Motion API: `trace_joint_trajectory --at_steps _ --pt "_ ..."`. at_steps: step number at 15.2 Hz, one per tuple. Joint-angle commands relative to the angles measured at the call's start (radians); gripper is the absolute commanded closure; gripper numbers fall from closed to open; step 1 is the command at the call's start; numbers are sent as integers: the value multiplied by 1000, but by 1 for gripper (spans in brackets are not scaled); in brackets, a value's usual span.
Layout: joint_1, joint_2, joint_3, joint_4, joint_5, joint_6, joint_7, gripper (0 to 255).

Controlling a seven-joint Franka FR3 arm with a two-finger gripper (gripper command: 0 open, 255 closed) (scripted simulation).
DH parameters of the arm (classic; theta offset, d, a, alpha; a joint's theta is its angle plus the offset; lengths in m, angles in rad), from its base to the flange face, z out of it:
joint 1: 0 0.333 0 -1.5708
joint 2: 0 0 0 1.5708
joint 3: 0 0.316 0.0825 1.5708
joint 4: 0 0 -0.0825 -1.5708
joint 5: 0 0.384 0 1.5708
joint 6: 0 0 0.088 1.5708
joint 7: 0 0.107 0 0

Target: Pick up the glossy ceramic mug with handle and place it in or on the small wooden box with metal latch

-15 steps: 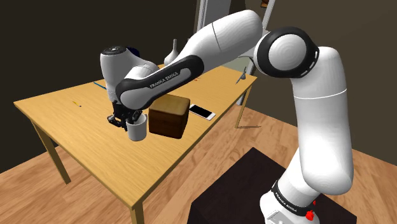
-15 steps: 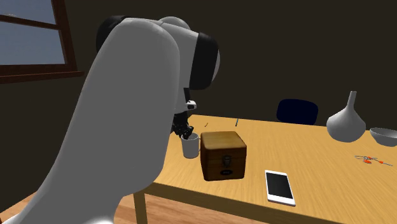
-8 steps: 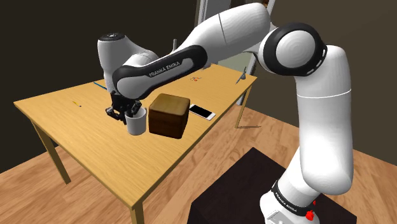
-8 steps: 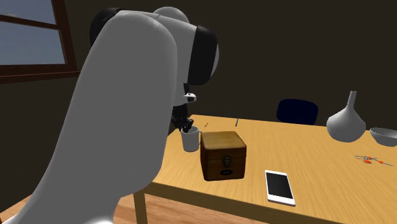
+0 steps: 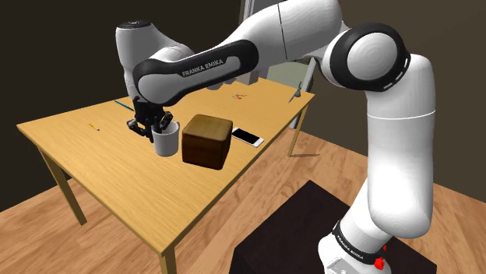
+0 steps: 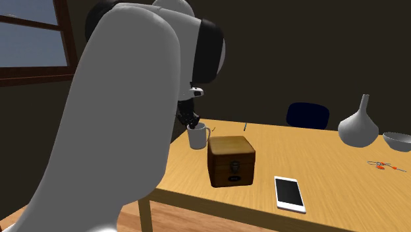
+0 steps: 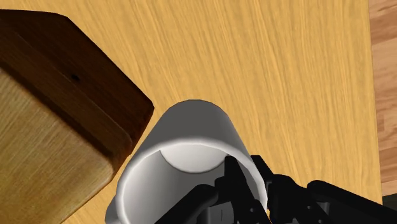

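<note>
A white mug (image 5: 163, 143) hangs a little above the wooden table (image 5: 93, 148), just beside the dark brown wooden box (image 5: 206, 140). My gripper (image 5: 150, 127) is shut on the mug's rim, one finger inside the cup and one outside. In the wrist view the mug (image 7: 191, 159) sits clasped at the gripper (image 7: 238, 181), with the box's lid (image 7: 57, 121) close alongside. In the second exterior view the mug (image 6: 197, 136) is above and behind the box (image 6: 230, 160), whose metal latch faces the camera. Its handle points toward the box.
A white phone (image 5: 247, 137) lies on the table past the box. A white vase (image 6: 359, 125), a bowl (image 6: 398, 140) and a small red item (image 6: 382, 166) stand at the second exterior view's right. A dark chair (image 6: 307, 115) is behind the table.
The gripper has risen with the mug in it, lifting the mug off the table and a little toward the shoulder view's upper left. The box has not moved.
</note>
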Motion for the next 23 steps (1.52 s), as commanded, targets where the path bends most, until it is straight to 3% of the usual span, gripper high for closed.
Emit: trace_joint_trajectory --at_steps 1,23 --pt "0 -9 3 16 6 -24 -6 255" --pt "21 -39 20 267 42 -296 -67 255"
